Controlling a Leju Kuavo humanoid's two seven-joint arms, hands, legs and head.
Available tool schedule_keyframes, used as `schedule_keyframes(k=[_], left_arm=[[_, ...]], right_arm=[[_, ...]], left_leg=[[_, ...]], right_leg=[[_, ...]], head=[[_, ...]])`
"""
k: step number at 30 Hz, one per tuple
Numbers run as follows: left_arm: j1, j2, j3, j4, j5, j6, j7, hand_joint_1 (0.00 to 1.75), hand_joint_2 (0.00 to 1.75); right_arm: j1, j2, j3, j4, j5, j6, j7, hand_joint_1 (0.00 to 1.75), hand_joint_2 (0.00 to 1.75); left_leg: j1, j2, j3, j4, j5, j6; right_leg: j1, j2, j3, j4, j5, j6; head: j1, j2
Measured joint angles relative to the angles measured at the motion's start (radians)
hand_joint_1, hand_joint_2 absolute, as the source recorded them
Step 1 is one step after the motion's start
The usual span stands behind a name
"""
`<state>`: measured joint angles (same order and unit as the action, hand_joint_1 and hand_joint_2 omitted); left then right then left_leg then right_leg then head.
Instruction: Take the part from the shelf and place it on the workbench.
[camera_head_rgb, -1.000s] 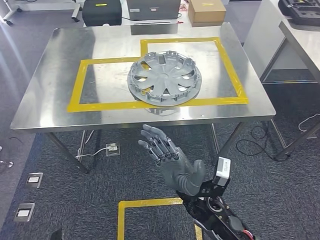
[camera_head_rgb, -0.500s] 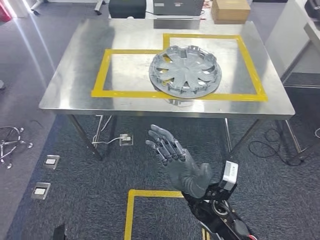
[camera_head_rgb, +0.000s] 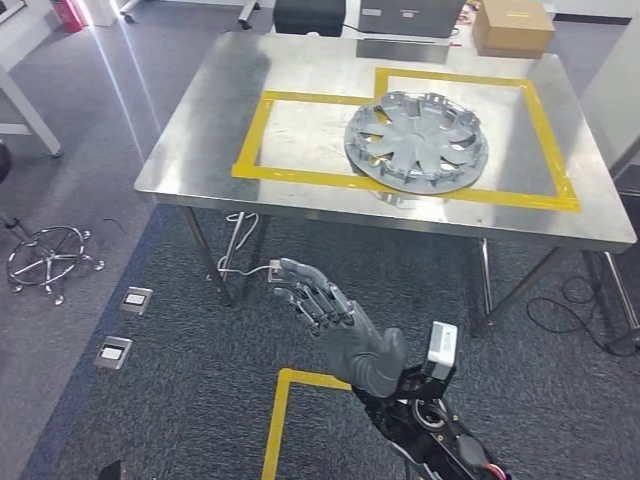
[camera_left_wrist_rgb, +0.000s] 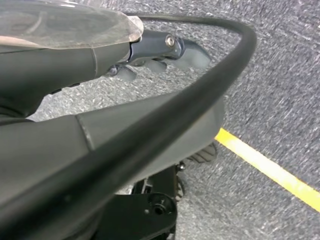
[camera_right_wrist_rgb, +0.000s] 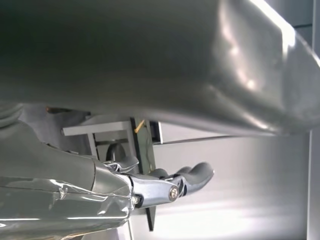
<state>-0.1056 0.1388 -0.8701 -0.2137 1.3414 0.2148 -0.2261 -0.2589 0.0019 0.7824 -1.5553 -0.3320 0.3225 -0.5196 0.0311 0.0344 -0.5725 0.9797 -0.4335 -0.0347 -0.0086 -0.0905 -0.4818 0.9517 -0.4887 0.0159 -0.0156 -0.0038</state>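
**A:** Where is the part?

**B:** The hubcap (camera_head_rgb: 416, 141) lies flat on the steel workbench (camera_head_rgb: 211, 160), toward the bench's right half. It sits mostly inside the yellow tape outline (camera_head_rgb: 253, 140), with its near edge over the front strip of tape. Nothing touches it.

**A:** And the hands?

**B:** In the head view the right hand (camera_head_rgb: 340, 325) hangs in front of the bench, below its front edge and well apart from the hubcap, over the dark carpet (camera_head_rgb: 173, 400). Its fingers (camera_head_rgb: 302, 290) are stretched out and slightly spread, with nothing in them. The right wrist view shows the same hand (camera_right_wrist_rgb: 113, 187) with fingers extended, empty, with its own glossy thumb large and close to the camera. The left hand (camera_left_wrist_rgb: 113, 65) shows in its wrist view over the carpet, but the picture is blurred; I cannot tell how far its fingers are apart or whether they hold anything.

**A:** Any writing, labels, brands?

**B:** None I can read. A cardboard box (camera_head_rgb: 517, 25) and dark cases (camera_head_rgb: 313, 15) stand beyond the bench; any print is too small.

**A:** What else is about?

**B:** Yellow floor tape (camera_head_rgb: 275, 430) just beside the right arm, two floor sockets (camera_head_rgb: 124, 325) at left, and a chair base (camera_head_rgb: 49, 255) on the grey floor farther left.
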Motion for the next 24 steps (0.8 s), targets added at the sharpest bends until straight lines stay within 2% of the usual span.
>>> schedule_keyframes(k=[2, 3, 5, 6, 7, 8, 9, 10, 11, 12, 13, 14, 15, 16, 17, 18, 20, 21, 22, 23, 24], left_arm=[[0.000, 0.000, 0.000, 0.000, 0.000, 0.000, 0.000, 0.00, 0.00], [0.000, 0.000, 0.000, 0.000, 0.000, 0.000, 0.000, 0.00, 0.00], [0.000, 0.000, 0.000, 0.000, 0.000, 0.000, 0.000, 0.00, 0.00], [0.000, 0.000, 0.000, 0.000, 0.000, 0.000, 0.000, 0.00, 0.00], [0.001, 0.000, 0.000, 0.000, 0.000, 0.000, 0.000, 0.00, 0.00], [0.001, 0.000, 0.000, 0.000, 0.001, 0.000, 0.000, 0.00, 0.00], [0.002, 0.000, 0.000, 0.000, 0.001, 0.000, 0.000, 0.00, 0.00], [0.002, 0.000, 0.000, 0.000, 0.001, 0.000, 0.000, 0.00, 0.00], [0.001, -0.001, 0.000, 0.000, 0.001, 0.000, 0.000, 0.00, 0.00], [0.001, -0.002, 0.000, 0.000, 0.001, 0.000, 0.000, 0.00, 0.00], [0.000, -0.004, 0.000, 0.000, 0.001, 0.000, 0.000, 0.00, 0.00], [0.001, -0.005, 0.000, 0.000, 0.001, 0.000, 0.000, 0.00, 0.00], [0.003, -0.003, 0.000, 0.000, 0.001, 0.001, 0.000, 0.00, 0.00], [0.007, -0.002, 0.000, 0.001, 0.001, 0.001, 0.000, 0.00, 0.00], [0.009, -0.001, 0.000, 0.001, 0.001, 0.002, 0.000, 0.00, 0.00], [0.009, -0.001, 0.000, 0.001, 0.001, 0.002, 0.000, 0.00, 0.00], [0.005, -0.002, 0.000, 0.001, 0.000, 0.002, 0.000, 0.00, 0.00], [0.004, -0.002, 0.000, 0.001, 0.000, 0.002, 0.000, 0.00, 0.00], [0.003, -0.002, 0.000, 0.001, 0.000, 0.002, 0.000, 0.00, 0.00], [0.004, -0.002, 0.000, 0.001, 0.000, 0.002, 0.000, 0.00, 0.00], [0.005, -0.001, 0.000, 0.001, 0.000, 0.002, 0.000, 0.00, 0.00]], right_arm=[[0.000, 0.000, 0.001, 0.000, 0.001, 0.000, 0.000, 0.00, 0.00], [0.000, 0.000, 0.001, 0.000, 0.001, 0.000, 0.000, 0.00, 0.00], [0.002, 0.000, 0.001, 0.000, 0.001, 0.001, -0.001, 0.00, 0.00], [0.003, 0.000, 0.001, 0.000, 0.001, 0.001, 0.000, 0.00, 0.00], [0.004, 0.000, 0.001, 0.001, 0.001, 0.001, 0.000, 0.00, 0.00], [0.004, 0.000, 0.001, 0.001, 0.001, 0.001, 0.000, 0.00, 0.00], [0.004, 0.000, 0.002, 0.001, 0.001, 0.001, 0.000, 0.00, 0.00], [0.003, 0.000, 0.002, 0.001, 0.001, 0.001, 0.000, 0.00, 0.00], [0.003, 0.000, 0.002, 0.001, 0.001, 0.001, 0.000, 0.00, 0.00], [0.003, 0.000, 0.002, 0.001, 0.001, 0.001, 0.000, 0.00, 0.00], [0.002, 0.000, 0.001, 0.000, 0.002, 0.001, 0.000, 0.00, 0.00], [0.002, 0.000, 0.001, 0.000, 0.002, 0.001, 0.000, 0.00, 0.00], [0.002, 0.000, 0.001, 0.000, 0.003, 0.001, 0.000, 0.00, 0.00], [0.001, 0.000, 0.001, -0.001, 0.003, 0.002, 0.001, 0.00, 0.00], [0.001, 0.000, 0.001, -0.001, 0.003, 0.002, 0.001, 0.00, 0.00], [0.001, 0.001, 0.001, -0.002, 0.004, 0.002, 0.000, 0.00, 0.00], [0.002, 0.001, 0.001, -0.002, 0.004, 0.002, 0.001, 0.00, 0.00], [0.003, 0.001, 0.001, -0.001, 0.004, 0.002, 0.001, 0.00, 0.00], [0.005, 0.000, 0.001, -0.001, 0.004, 0.001, 0.002, 0.00, 0.00], [0.005, 0.000, 0.001, -0.001, 0.004, 0.001, 0.002, 0.00, 0.00], [0.005, 0.000, 0.001, -0.001, 0.004, 0.001, 0.002, 0.00, 0.00]], left_leg=[[0.000, -0.014, -0.005, -0.003, 0.001, 0.019], [0.000, -0.021, -0.007, -0.005, 0.005, 0.027], [-0.006, -0.037, -0.015, -0.005, 0.011, 0.038], [-0.010, -0.047, -0.019, -0.005, 0.014, 0.042], [-0.014, -0.058, -0.022, -0.005, 0.016, 0.045], [-0.018, -0.070, -0.024, -0.005, 0.019, 0.047], [-0.021, -0.082, -0.024, -0.005, 0.022, 0.048], [-0.023, -0.095, -0.025, -0.005, 0.024, 0.048], [-0.026, -0.107, -0.026, -0.005, 0.028, 0.046], [-0.025, -0.118, -0.028, -0.005, 0.032, 0.043], [-0.022, -0.128, -0.033, -0.006, 0.037, 0.038], [-0.018, -0.138, -0.037, -0.008, 0.043, 0.030], [-0.016, -0.149, -0.040, -0.012, 0.050, 0.021], [-0.016, -0.150, -0.043, -0.014, 0.054, 0.014], [-0.017, -0.137, -0.050, -0.006, 0.046, 0.009], [-0.019, -0.114, -0.063, 0.020, 0.026, 0.004], [-0.017, -0.064, -0.115, 0.136, -0.047, -0.008], [-0.014, -0.054, -0.142, 0.201, -0.078, -0.014], [-0.011, -0.049, -0.158, 0.246, -0.093, -0.020], [-0.009, -0.045, -0.154, 0.253, -0.090, -0.025], [-0.006, -0.039, -0.129, 0.218, -0.070, -0.028]], right_leg=[[-0.005, 0.022, -0.009, 0.028, -0.026, 0.009], [-0.007, 0.042, -0.027, 0.070, -0.056, 0.012], [-0.007, 0.076, -0.082, 0.206, -0.132, 0.012], [-0.007, 0.082, -0.108, 0.271, -0.158, 0.010], [-0.006, 0.085, -0.122, 0.307, -0.165, 0.006], [-0.005, 0.087, -0.118, 0.303, -0.152, 0.000], [-0.002, 0.092, -0.095, 0.259, -0.121, -0.008], [0.003, 0.105, -0.059, 0.187, -0.082, -0.019], [0.006, 0.128, -0.025, 0.115, -0.052, -0.030], [0.008, 0.149, -0.001, 0.058, -0.032, -0.039], [0.011, 0.163, 0.012, 0.024, -0.023, -0.044], [0.013, 0.167, 0.015, 0.012, -0.024, -0.046], [0.014, 0.158, 0.015, 0.004, -0.018, -0.046], [0.011, 0.146, 0.020, -0.006, -0.011, -0.045], [0.008, 0.134, 0.024, -0.017, -0.001, -0.046], [0.004, 0.120, 0.027, -0.028, 0.009, -0.047], [0.002, 0.092, 0.022, -0.036, 0.021, -0.049], [0.003, 0.077, 0.017, -0.035, 0.023, -0.049], [0.003, 0.062, 0.013, -0.034, 0.025, -0.048], [0.003, 0.048, 0.009, -0.033, 0.026, -0.047], [0.002, 0.035, 0.007, -0.030, 0.026, -0.046]], head=[[0.011, 0.000], [0.017, 0.000], [0.031, 0.000], [0.038, 0.000], [0.042, 0.000], [0.046, 0.000], [0.049, 0.000], [0.053, 0.000], [0.053, 0.000], [0.053, 0.000], [0.053, 0.000], [0.055, 0.000], [0.059, 0.000], [0.064, 0.000], [0.062, 0.000], [0.056, 0.000], [0.039, 0.000], [0.032, 0.000], [0.028, 0.000], [0.023, 0.000], [0.018, 0.000]])
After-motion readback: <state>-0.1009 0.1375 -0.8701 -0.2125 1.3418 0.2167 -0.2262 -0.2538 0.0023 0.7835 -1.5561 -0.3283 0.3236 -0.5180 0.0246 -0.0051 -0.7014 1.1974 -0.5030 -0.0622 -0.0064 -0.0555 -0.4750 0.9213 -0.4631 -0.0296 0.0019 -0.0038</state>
